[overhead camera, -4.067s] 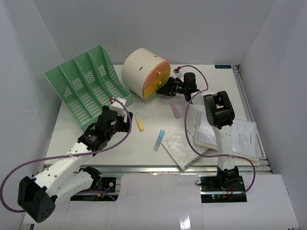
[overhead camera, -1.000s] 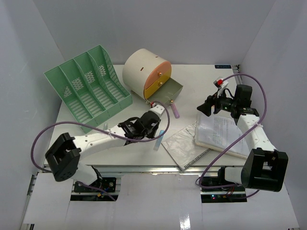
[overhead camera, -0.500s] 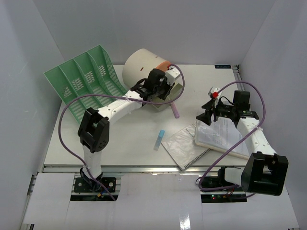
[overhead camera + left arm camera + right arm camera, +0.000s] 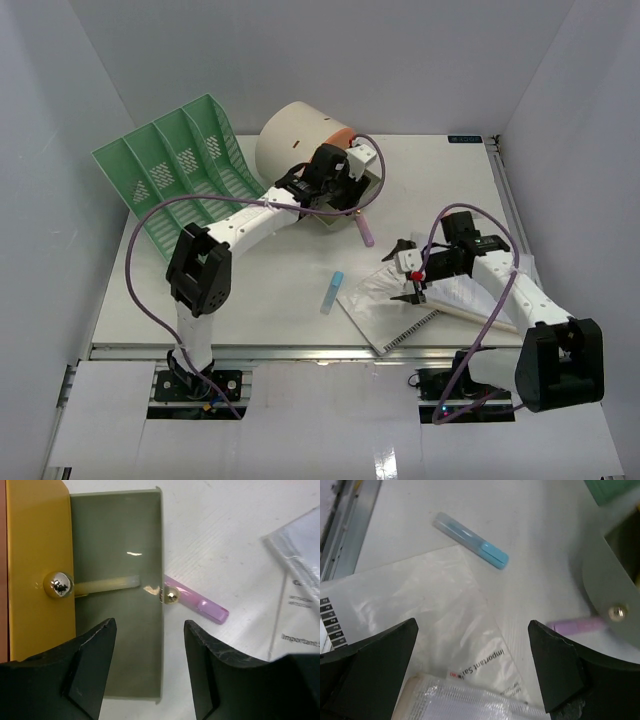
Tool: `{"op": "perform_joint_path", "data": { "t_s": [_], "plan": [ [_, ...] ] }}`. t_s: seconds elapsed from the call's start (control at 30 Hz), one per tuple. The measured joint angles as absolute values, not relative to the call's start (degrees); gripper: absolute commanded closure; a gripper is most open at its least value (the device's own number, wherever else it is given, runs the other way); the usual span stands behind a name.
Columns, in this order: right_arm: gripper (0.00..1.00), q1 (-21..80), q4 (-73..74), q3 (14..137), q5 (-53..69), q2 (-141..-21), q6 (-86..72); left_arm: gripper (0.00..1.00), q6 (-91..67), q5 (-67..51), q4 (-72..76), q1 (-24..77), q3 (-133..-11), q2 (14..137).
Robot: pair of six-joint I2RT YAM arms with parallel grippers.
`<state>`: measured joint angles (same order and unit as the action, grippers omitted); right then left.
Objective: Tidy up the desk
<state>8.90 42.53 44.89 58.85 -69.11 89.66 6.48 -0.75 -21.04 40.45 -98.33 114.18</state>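
1. Left pincer [image 4: 150, 632]: fingers apart, gripping nothing, above the pulled-out drawer [image 4: 117, 540] of the cream drum-shaped drawer unit [image 4: 290, 140].
2. Yellow pen [image 4: 107, 583] lies inside the drawer; pink marker [image 4: 197, 604] lies on the table at the drawer's front edge.
3. Right pincer [image 4: 472, 630]: spread wide, empty, above a clear document sleeve [image 4: 420, 605]; blue marker [image 4: 472, 540] nearby.
4. White table [image 4: 250, 290] carries everything; green file rack [image 4: 180, 180] stands at its far left.

Plain pale grey back wall [image 4: 330, 50], left wall [image 4: 40, 150], right wall [image 4: 590, 150] box scene in. Glossy white panel [image 4: 330, 425] at near edge, soft glare patch, likely overhead light. Lighting even.
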Motion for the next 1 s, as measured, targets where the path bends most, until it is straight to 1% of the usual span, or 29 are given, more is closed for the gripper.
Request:
{"op": "perform_joint_path", "data": {
  "t_s": [0.03, 0.1, 0.2, 0.27, 0.33, 0.43, 0.53, 0.63, 0.77, 0.83, 0.9, 1.0],
  "plan": [
    [0.07, 11.55, 43.4, 44.84, 57.76, -69.24, 92.54, 0.14, 6.24, -1.45, -21.19, 40.45, -97.23, 112.73],
    [0.09, 17.25, 45.2, 45.48, 55.45, -70.36, 97.19, 0.12, 5.49, -3.0, -19.17, 40.47, -91.74, 107.27],
    [0.13, 25.14, 46.12, 48.15, 51.42, -74.73, 100.63, 0.07, 4.44, -4.52, -18.5, 40.47, -80.57, 94.45],
    [0.15, 30.75, 46.86, 50.61, 47.45, -78.08, 100.9, 0.05, 3.52, -4.68, -12.82, 40.35, -71.48, 84.65],
    [0.18, 37.43, 44.68, 54.64, 44.72, -83.69, 99.64, 0.02, 3.13, -2.8, -13.33, 39.85, -60.31, 71.0],
    [0.21, 44.78, 42.7, 59.96, 41.67, -90.91, 98.19, 0.02, 2.56, 2.32, -13.28, 39.04, -48.05, 52.87],
    [0.24, 47.23, 41.55, 63.89, 38.74, -96.16, 96.83, 0.02, 1.88, 7.81, -13.71, 38.6, -41.49, 42.2],
    [0.28, 48.03, 41.78, 67.75, 36.22, -100.52, 95.37, 0.02, 0.32, 12.47, -14.19, 38.57, -36.48, 35.31],
    [0.38, 48.66, 41.89, 72.66, 33.53, -105.7, 93.6, 0.02, -1.16, 17.44, -15.33, 38.55, -33.77, 28.86],
    [0.43, 48.96, 42.13, 74.4, 31.89, -107.76, 93.03, 0.02, -1.65, 18.8, -14.98, 38.5, -33.74, 27.03],
    [0.51, 49.51, 42.83, 75.51, 30.43, -109.29, 92.47, 0.02, -2.18, 19.17, -14.58, 38.48, -33.74, 26.76],
    [0.52, 50.54, 43.55, 76.35, 28.37, -110.9, 92.05, 0.02, -2.66, 19.26, -14.58, 38.46, -33.74, 28.01]
  ]
}}
